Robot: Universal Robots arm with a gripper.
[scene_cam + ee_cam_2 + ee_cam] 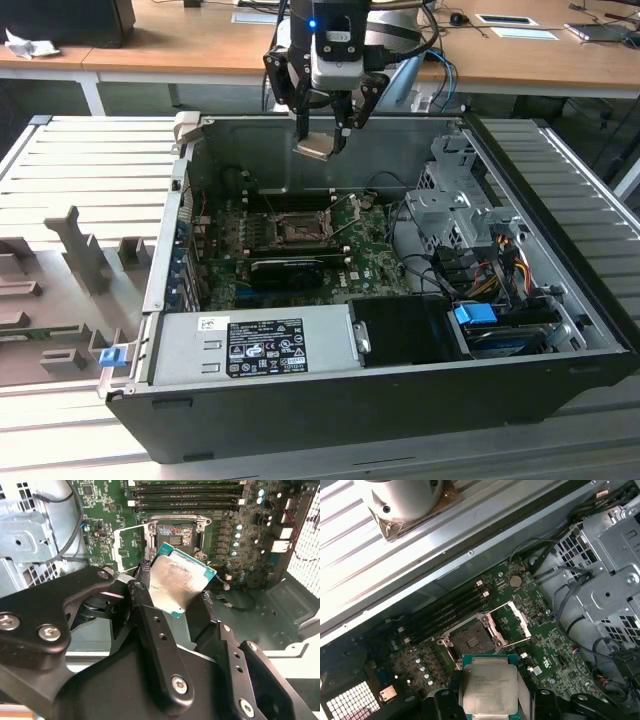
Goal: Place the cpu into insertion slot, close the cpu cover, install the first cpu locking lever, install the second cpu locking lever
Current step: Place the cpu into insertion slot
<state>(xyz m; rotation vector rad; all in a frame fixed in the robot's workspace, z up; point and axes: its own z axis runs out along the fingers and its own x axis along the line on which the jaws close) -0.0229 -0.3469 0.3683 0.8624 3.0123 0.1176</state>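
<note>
Exterior view, gripper (325,128) held the cpu (314,149) high above the insertion slot (296,230), second wrist view, cpu (177,582) sat tilted between its fingers (143,592), first wrist view, empty insertion slot (470,641) lay beyond the pinched cpu (489,685), cpu cover (512,622) stood open beside it

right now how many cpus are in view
1. The cpu is held in the tool, raised over the open case, not yet in the empty slot. Covered parts of the case could hide another.
</note>
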